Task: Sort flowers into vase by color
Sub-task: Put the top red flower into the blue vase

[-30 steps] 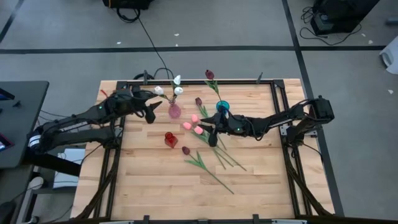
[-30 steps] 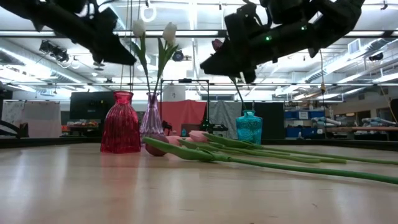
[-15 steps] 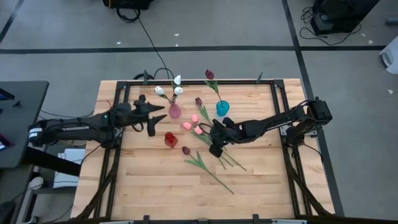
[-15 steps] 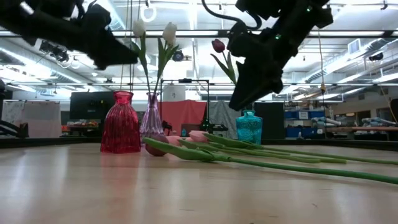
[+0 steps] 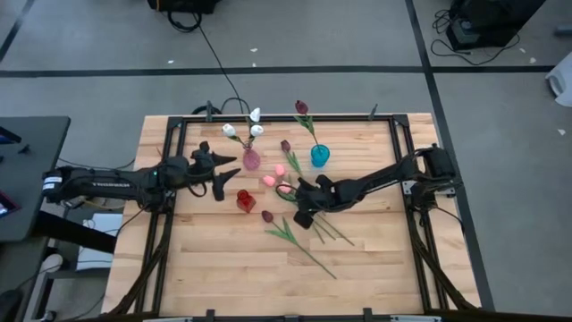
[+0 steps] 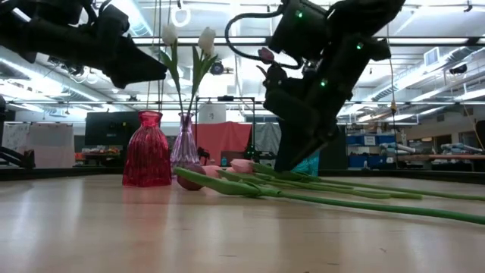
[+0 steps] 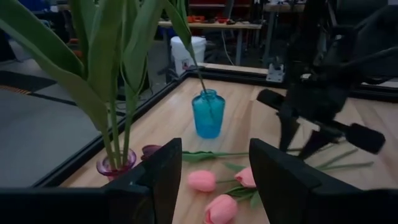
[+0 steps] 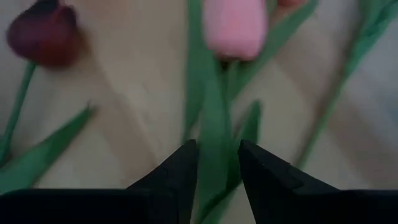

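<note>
1. While the right end effector (image 5: 301,217) hangs low over the loose flowers mid-bench, its fingers (image 8: 180,174) stand slightly apart, straddling the green stem of a pink tulip (image 8: 235,28); nothing is clamped yet.
2. Step in hand, as I judge it: picking up a pink flower to sort. Next move calls for lowering onto the stem, closing, then lifting w/o dragging neighbouring stems.
3. Pink tulips (image 5: 277,180) lie flat in a cluster of three near bench centre, heads toward the vases, stems running diagonally away toward the near right. Long axis approx. parallel w/ the bench surface.
4. Two maroon tulips also lie loose: one (image 5: 266,216) just beside the red vase (image 5: 245,200), its stem trailing toward the near right; another (image 5: 285,145) between the pink vase and teal vase.
5. Already sorted: white tulips (image 5: 255,114) stand upright in the pink vase (image 5: 251,160); one maroon tulip (image 5: 301,106) stands in the teal vase (image 5: 319,156). Red vase holds nothing.
6. Left end effector (image 5: 219,166) waits near the pink vase, above the bench (image 5: 223,268), fingers (image 7: 155,180) clearly apart, holding nothing.
7. Risk, as I judge it: stems overlap, so a grip could catch two at once.
</note>
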Controlling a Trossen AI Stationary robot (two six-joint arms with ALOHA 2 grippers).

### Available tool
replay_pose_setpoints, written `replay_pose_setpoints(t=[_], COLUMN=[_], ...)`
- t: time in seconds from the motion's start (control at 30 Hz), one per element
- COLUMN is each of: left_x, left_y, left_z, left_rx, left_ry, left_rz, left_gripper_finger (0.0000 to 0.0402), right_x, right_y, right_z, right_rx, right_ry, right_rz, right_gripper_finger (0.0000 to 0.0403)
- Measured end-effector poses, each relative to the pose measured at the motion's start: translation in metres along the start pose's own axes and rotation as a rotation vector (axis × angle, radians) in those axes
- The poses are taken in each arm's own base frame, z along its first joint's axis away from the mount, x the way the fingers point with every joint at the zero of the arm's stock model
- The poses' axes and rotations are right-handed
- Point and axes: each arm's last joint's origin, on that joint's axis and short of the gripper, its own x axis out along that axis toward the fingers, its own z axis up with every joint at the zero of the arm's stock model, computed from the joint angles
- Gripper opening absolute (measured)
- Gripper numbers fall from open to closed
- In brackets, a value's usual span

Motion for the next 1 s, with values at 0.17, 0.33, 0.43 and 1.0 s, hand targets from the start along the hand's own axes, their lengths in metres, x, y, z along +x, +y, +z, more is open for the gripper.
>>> replay_pose_setpoints(t=[0.17,0.33,0.43,1.0], left_x=[0.000,0.000,0.000,0.000], left_y=[-0.001,-0.001,-0.001,-0.003], left_z=[-0.001,0.000,-0.001,-0.002], left_rx=[-0.017,-0.037,-0.053,-0.091], left_ry=[0.011,0.005,0.005,0.016], left_rz=[-0.006,-0.009,-0.012,-0.044], left_gripper_finger=[0.0193,0.0193,0.0193,0.0193], right_x=[-0.013,-0.013,-0.005,0.059], right_y=[-0.009,-0.024,-0.031,-0.058], right_z=[0.011,0.018,0.025,0.021], right_rx=[-0.006,-0.012,-0.015,0.030], right_ry=[-0.030,-0.056,-0.095,-0.034], right_rz=[-0.023,-0.127,-0.165,-0.244], right_gripper_finger=[0.0132,0.0132,0.0132,0.0098])
